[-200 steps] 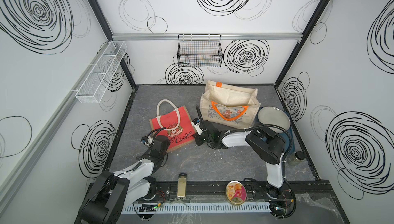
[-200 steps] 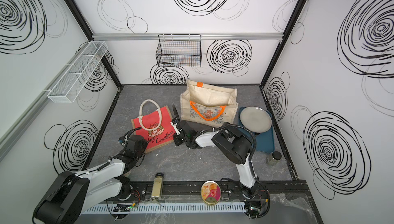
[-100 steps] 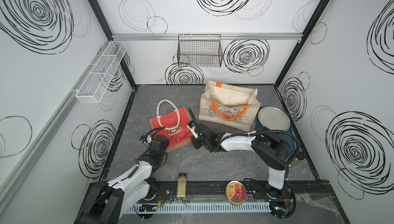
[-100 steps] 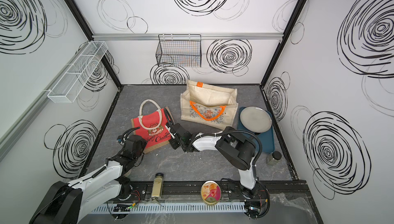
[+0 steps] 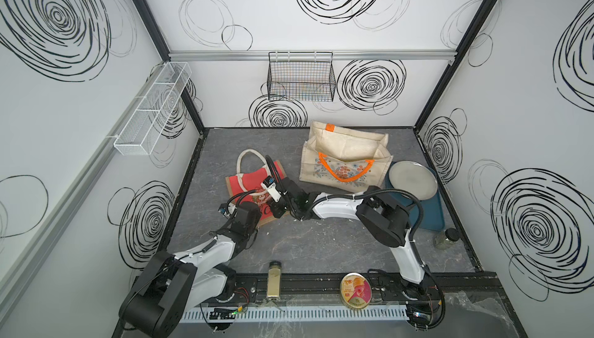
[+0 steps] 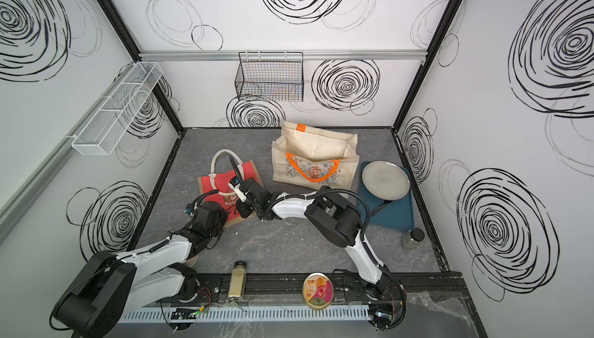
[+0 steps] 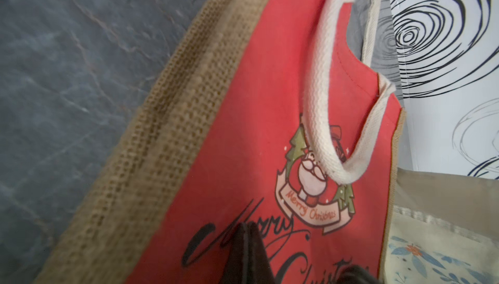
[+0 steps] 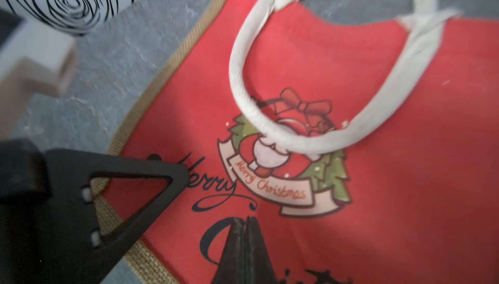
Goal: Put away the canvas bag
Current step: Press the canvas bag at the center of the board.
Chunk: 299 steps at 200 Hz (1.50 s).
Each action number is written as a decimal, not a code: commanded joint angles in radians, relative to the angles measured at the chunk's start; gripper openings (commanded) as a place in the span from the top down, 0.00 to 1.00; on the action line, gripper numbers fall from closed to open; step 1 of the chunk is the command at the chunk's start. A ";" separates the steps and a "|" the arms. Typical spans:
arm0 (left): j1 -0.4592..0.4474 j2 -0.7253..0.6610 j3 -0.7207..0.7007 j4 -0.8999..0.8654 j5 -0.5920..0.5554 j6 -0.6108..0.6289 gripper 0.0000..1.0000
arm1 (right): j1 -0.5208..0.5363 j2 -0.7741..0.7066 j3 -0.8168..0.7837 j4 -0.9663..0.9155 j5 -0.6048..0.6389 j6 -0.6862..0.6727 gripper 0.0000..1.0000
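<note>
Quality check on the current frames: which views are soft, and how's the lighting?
In both top views: sharp, evenly lit, no glare; the red bag reads clearly. Left wrist view: the bag's print is crisp, its burlap edge softer, the shut left gripper a dark, unfocused shape. Right wrist view: smeared throughout, worst on the white handle; right gripper tips blurred too.

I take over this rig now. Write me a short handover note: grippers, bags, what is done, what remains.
Left gripper: shut, holding nothing, tips at the lettering of the red bag.
Right gripper: shut, empty, over the same print.
Red bag: flat on the table, one white handle folded over the Santa picture. Cream floral bag stands open beside it.
Done: nothing put away.
To do: grasp the bag, lift, stow it.
</note>
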 commanded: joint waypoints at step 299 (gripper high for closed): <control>0.225 -0.063 -0.099 0.047 0.127 0.118 1.00 | -0.155 0.028 -0.043 -0.020 0.039 0.163 0.89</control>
